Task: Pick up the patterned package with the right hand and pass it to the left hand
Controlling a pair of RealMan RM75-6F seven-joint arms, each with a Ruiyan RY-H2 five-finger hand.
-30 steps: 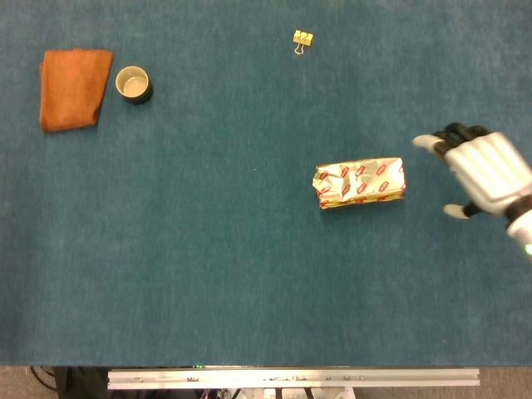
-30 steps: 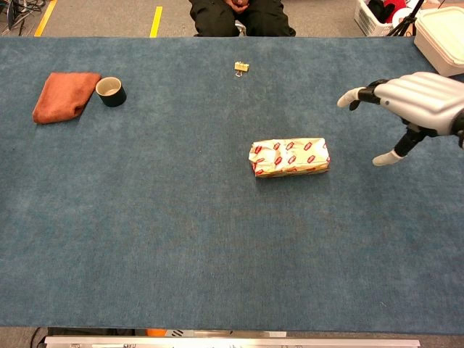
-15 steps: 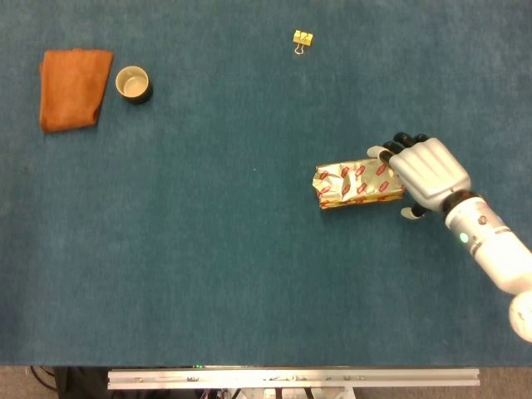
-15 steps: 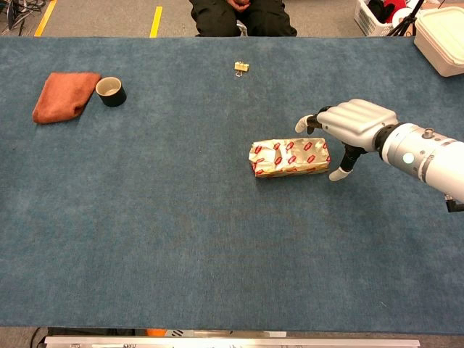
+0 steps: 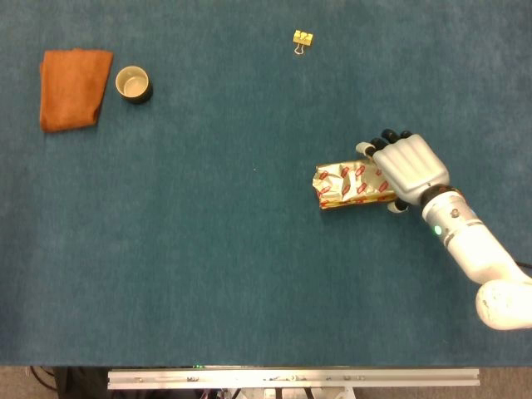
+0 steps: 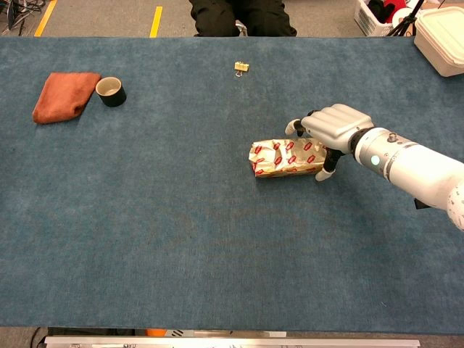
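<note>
The patterned package [image 5: 345,184] is a gold-foil block with red labels, lying flat on the blue table right of centre; the chest view also shows the package [image 6: 279,158]. My right hand [image 5: 407,165] arches over its right end, fingers reaching past the far edge and thumb down by the near right corner. From the chest view the right hand [image 6: 335,125] straddles that end with fingers still apart, and the package rests on the table. My left hand shows in neither view.
An orange cloth [image 5: 73,87] and a small dark cup [image 5: 132,84] lie at the far left. A gold binder clip [image 5: 302,39] sits near the far edge. A white box [image 6: 442,36] stands beyond the far right corner, and a seated person [image 6: 239,14] is behind the table.
My right hand has come in from the right edge and now covers the package's right end. The package has stayed where it was.
</note>
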